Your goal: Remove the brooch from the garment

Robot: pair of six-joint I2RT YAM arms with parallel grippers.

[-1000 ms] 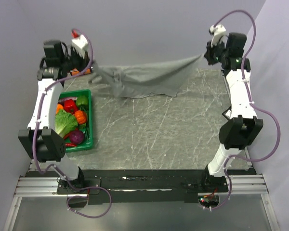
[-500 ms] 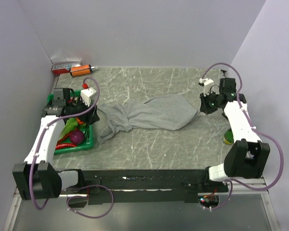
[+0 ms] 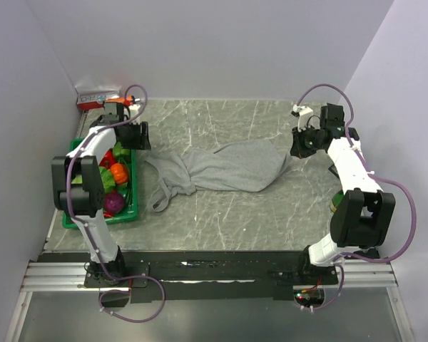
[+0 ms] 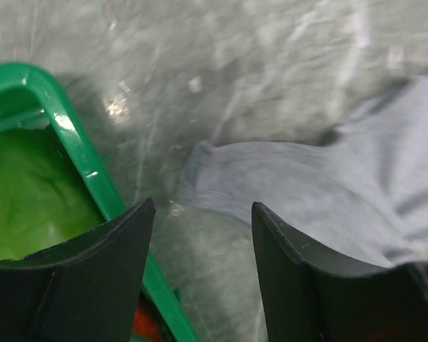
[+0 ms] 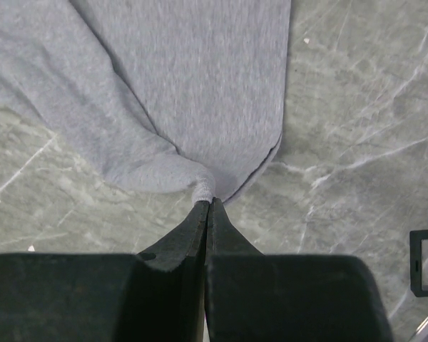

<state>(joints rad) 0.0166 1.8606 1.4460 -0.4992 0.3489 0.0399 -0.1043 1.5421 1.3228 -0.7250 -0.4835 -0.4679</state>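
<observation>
The left gripper [image 4: 200, 214] has been swung back, emptied and parted. The garment [image 3: 228, 167] is laid 9-to-3, at its 4 o'clock, the 3 o'clock corner pinched by the right gripper [image 5: 207, 203]. The brooch cannot be seen.

Grey garment [image 3: 221, 167] was matt knit cloth, soft, ribbed at the hem in the right wrist view. The tabletop [image 3: 257, 214] looked like veined grey stone, smooth, slight sheen. Green crate [image 4: 71, 139], left of frame, was glossy plastic. Fingers [image 4: 93, 271] of left gripper [image 4: 201, 206] were matt black plastic. The rail [image 3: 57, 274] along the bottom was brushed metal.
</observation>
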